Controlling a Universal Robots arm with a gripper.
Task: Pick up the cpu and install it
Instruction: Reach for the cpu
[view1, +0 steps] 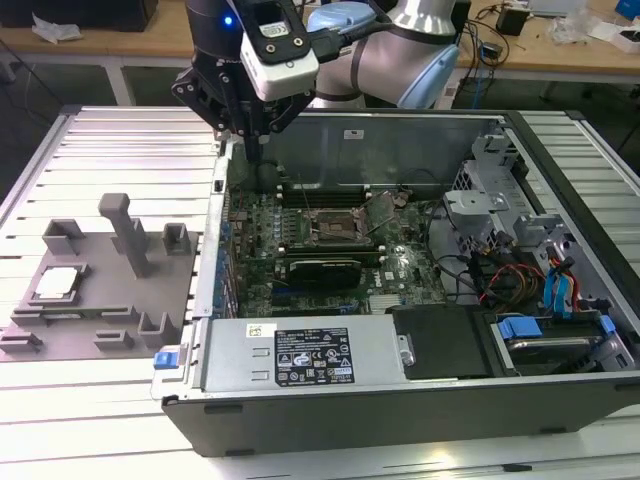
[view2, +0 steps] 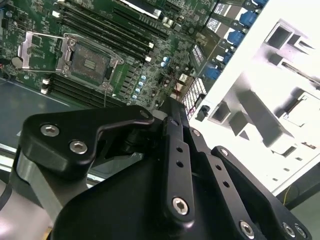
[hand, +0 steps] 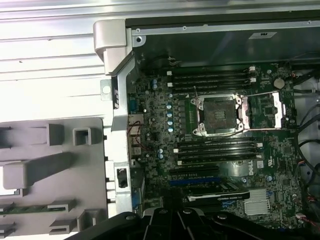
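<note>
Silvery cpu (view1: 57, 283) sits on the tray (view1: 105, 295) at the exterior view's left; end effector (view1: 257, 148), pinched together and empty, should first move left and toward the front, to above the cpu

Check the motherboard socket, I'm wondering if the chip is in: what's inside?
The socket holds only bare contacts, its lid flipped open and nothing covering it. The chip lies on the grey tray.

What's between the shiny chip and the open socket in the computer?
Between chip and socket, the exterior view shows grey upright posts, then the computer's side wall.
</note>
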